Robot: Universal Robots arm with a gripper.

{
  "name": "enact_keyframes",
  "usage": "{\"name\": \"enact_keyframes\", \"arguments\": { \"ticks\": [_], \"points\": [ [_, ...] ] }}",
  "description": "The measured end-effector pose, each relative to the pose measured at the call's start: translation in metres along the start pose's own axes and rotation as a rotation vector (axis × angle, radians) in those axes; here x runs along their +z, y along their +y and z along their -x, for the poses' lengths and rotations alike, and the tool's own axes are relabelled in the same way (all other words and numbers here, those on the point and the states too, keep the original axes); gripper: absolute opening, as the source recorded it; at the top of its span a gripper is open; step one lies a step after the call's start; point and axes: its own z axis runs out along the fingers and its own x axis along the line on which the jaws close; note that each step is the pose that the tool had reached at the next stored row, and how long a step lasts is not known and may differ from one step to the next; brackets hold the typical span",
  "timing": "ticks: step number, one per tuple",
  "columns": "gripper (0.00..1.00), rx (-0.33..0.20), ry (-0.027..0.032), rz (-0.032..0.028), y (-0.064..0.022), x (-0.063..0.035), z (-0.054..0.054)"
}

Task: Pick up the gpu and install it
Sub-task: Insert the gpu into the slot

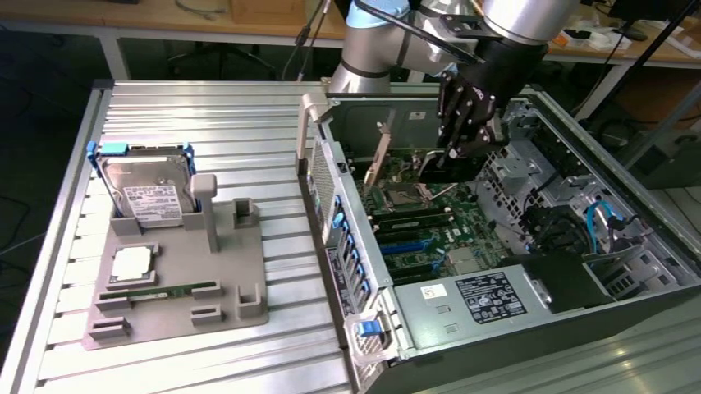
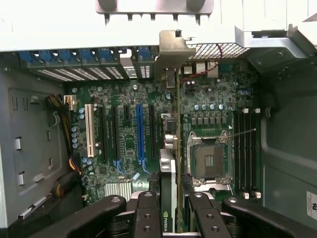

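The gpu [image 1: 441, 172] hangs inside the open computer case [image 1: 613, 205], just above the motherboard [image 1: 422, 238]. My gripper [image 1: 465, 141] reaches down from above and is shut on it. In the wrist view the gpu [image 2: 168, 166] runs edge-on away from my gripper [image 2: 172, 201], between the two black fingers [image 2: 147, 206]. Its silver bracket [image 2: 174, 49] reaches the case's rear wall. The card lies between the blue slot [image 2: 139, 131] and the CPU socket [image 2: 209, 161]. I cannot tell whether its lower edge sits in a slot.
On the exterior view's left, a grey fixture [image 1: 235, 271] on the ribbed metal table holds a hard drive [image 1: 148, 193] with blue rails, a CPU chip [image 1: 131, 261] and a green memory stick [image 1: 159, 291]. Memory slots [image 2: 245, 148], cables [image 2: 67, 129] and the case walls crowd the card.
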Motion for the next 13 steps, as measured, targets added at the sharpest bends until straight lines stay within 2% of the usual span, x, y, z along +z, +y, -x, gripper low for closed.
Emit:
{"name": "enact_keyframes", "arguments": {
  "ticks": [2, 3, 7, 9, 13],
  "points": [
    [0.27, -0.002, 0.0005, -0.0052, -0.0001, 0.0057, 0.000],
    [0.27, -0.004, 0.0006, -0.0101, -0.0003, 0.0109, 0.000],
    [0.27, -0.007, 0.0007, -0.0112, -0.0004, 0.0173, -0.001],
    [0.27, -0.008, 0.0015, -0.0112, 0.0008, 0.0206, -0.009],
    [0.27, -0.009, 0.0014, -0.0113, 0.0030, 0.0250, -0.014]
  ]
}}
